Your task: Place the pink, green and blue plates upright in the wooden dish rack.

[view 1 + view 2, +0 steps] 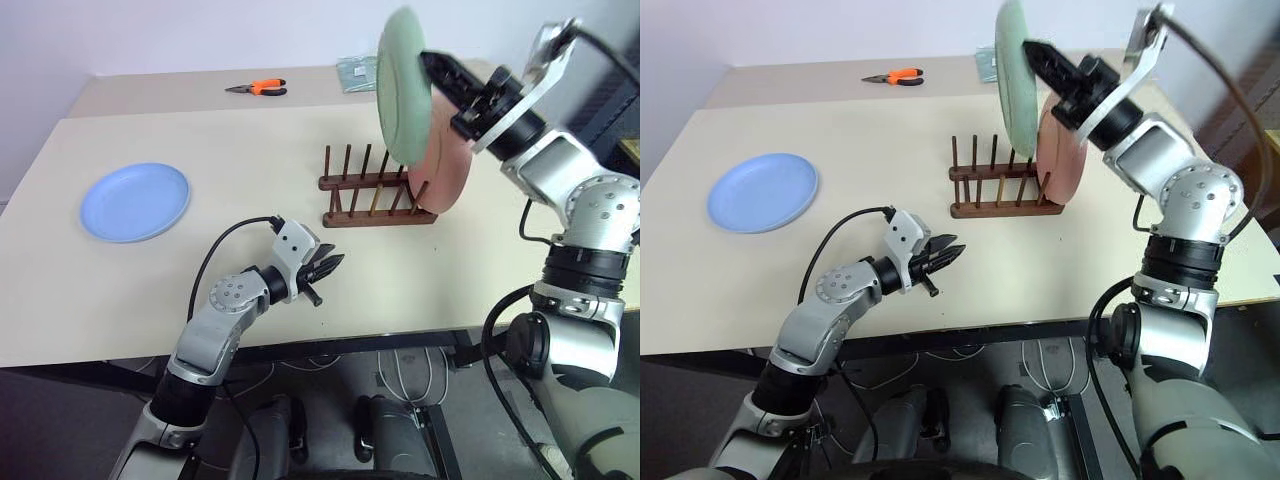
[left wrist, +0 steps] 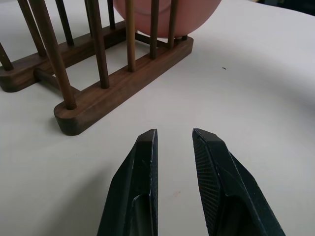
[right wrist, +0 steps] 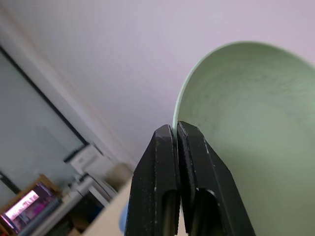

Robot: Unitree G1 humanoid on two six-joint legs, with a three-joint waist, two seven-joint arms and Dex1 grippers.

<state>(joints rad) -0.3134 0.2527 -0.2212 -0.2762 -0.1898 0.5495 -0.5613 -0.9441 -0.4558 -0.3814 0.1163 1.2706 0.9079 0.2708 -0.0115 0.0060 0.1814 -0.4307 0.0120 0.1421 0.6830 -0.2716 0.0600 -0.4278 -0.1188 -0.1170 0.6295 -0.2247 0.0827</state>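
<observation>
**Green plate held aloft above the rack, pink plate already slotted**

The left gripper (image 1: pixel 328 270) hangs low over the near part of the cream table (image 1: pixel 240 150), its two black fingers (image 2: pixel 140 182) a little apart with nothing between them — they point toward the near end of the rack. Toward the table's left edge, well apart from everything else, the light blue round plastic plate (image 1: pixel 135 201) lies flat. At the far edge, on the adjoining beige tabletop, sit orange-handled pliers (image 1: pixel 259 88). Right of centre stands the small dark reddish-brown wooden dish rack (image 1: pixel 372 190), two rails with rows of upright pegs; the salmon pink round plate (image 1: pixel 447 170) stands on edge between the pegs at its right end. Above the rack, clear of the pegs, the pale mint green round plate (image 1: pixel 401 88) is held on edge in the air — the right gripper (image 1: pixel 432 62) has its fingers pressed tight on the plate's rim, one on each face, as the right wrist view shows. Behind the green plate, near the far edge, a greenish packet (image 1: pixel 356 72) lies flat.
</observation>
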